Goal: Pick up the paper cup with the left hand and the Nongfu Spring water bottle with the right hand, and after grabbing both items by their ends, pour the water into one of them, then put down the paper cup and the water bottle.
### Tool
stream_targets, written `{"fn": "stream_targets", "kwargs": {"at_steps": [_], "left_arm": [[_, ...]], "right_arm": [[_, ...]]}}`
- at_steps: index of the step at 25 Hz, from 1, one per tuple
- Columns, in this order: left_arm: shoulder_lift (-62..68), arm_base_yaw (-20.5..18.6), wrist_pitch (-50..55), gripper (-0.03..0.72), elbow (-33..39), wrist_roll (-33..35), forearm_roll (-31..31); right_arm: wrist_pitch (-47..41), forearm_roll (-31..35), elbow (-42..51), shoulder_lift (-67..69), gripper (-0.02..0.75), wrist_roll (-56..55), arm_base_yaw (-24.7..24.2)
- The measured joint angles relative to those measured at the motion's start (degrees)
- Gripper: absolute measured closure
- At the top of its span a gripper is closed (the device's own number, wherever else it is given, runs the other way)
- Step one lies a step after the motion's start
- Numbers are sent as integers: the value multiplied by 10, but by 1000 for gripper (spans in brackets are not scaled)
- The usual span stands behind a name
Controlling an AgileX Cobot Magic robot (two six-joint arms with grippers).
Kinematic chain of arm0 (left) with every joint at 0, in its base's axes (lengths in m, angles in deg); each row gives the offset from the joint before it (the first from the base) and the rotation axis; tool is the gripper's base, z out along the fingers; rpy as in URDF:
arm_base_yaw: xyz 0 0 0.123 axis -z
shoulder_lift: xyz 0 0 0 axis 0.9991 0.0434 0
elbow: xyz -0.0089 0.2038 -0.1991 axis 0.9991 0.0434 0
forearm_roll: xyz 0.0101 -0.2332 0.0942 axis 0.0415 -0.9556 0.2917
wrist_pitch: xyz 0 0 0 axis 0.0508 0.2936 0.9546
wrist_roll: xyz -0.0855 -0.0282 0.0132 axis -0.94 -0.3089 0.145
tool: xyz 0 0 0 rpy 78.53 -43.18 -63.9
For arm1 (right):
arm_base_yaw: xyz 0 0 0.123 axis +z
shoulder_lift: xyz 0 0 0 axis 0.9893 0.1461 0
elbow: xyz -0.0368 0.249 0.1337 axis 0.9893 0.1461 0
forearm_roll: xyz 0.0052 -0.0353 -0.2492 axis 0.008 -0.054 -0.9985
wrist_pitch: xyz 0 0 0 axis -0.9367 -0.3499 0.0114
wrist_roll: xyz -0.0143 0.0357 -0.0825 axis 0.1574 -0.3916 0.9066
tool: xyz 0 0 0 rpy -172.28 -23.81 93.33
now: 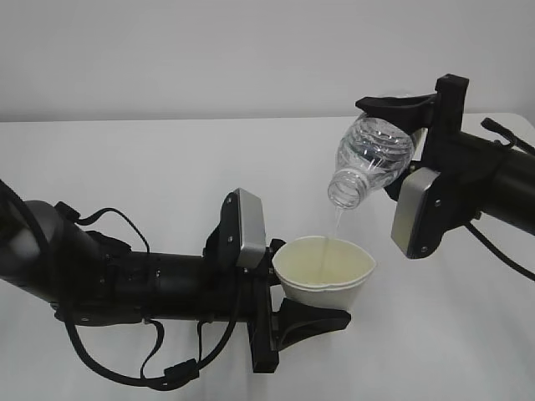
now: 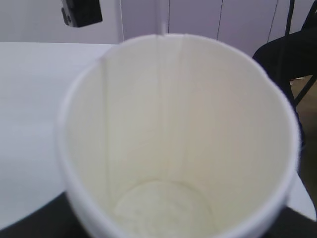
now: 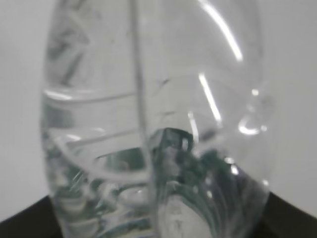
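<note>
A big white table (image 1: 125, 167) is lying under everything. A plain pale wall (image 1: 209, 50) is standing behind it. The right robot arm's black gripper (image 2: 81, 12) is up high over the table.

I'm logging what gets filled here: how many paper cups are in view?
1. The small white tapered paper cup is held off the white table by the left black robot arm, under the mouth of the tilted clear plastic bottle. No other cup shows.
</note>
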Motion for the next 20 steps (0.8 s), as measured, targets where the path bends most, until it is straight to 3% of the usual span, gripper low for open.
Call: {"fn": "stream_targets", "kwargs": {"at_steps": [20], "left_arm": [[0,0,0,258,0,0,2]], "right_arm": [[16,5,0,0,262,0,0]]}}
